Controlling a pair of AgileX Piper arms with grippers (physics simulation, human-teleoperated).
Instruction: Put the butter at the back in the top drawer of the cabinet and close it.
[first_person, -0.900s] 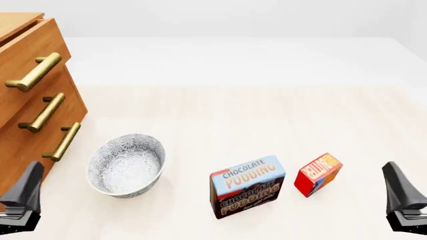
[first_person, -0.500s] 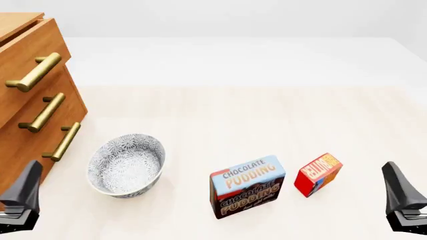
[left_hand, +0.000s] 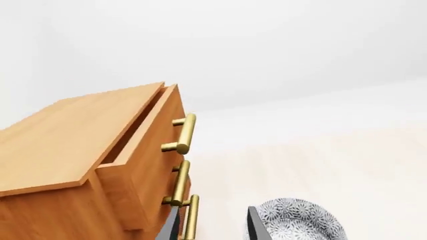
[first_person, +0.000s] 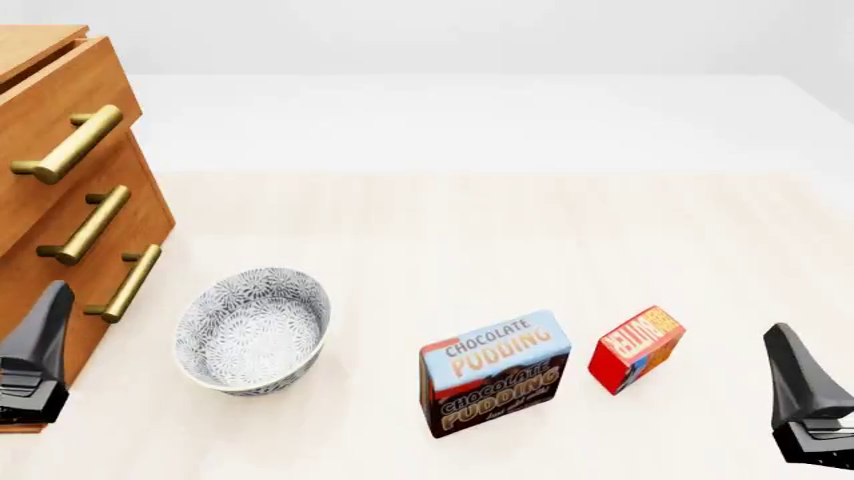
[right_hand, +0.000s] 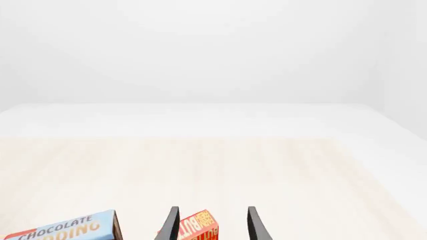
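Observation:
The butter (first_person: 638, 348), a small red box with an orange label, stands on the table right of the blue-and-brown pudding box (first_person: 497, 372). The wooden cabinet (first_person: 27, 290) is at the left. Its top drawer (first_person: 60, 95) stands pulled out a little, with a brass handle (first_person: 67, 145). My left gripper (first_person: 51, 305) is open and empty, low beside the cabinet's lower drawers. In the left wrist view the gripper (left_hand: 213, 227) faces the cabinet (left_hand: 73, 145) and top drawer handle (left_hand: 183, 134). My right gripper (first_person: 787, 345) is open and empty, right of the butter. In the right wrist view the butter (right_hand: 197, 226) shows between the fingers (right_hand: 255, 222), farther out.
A patterned grey bowl (first_person: 254, 328) sits between the cabinet and the pudding box; it also shows in the left wrist view (left_hand: 300, 220). The pudding box shows in the right wrist view (right_hand: 67, 230). Light wooden table (first_person: 467, 220) stretches behind the objects.

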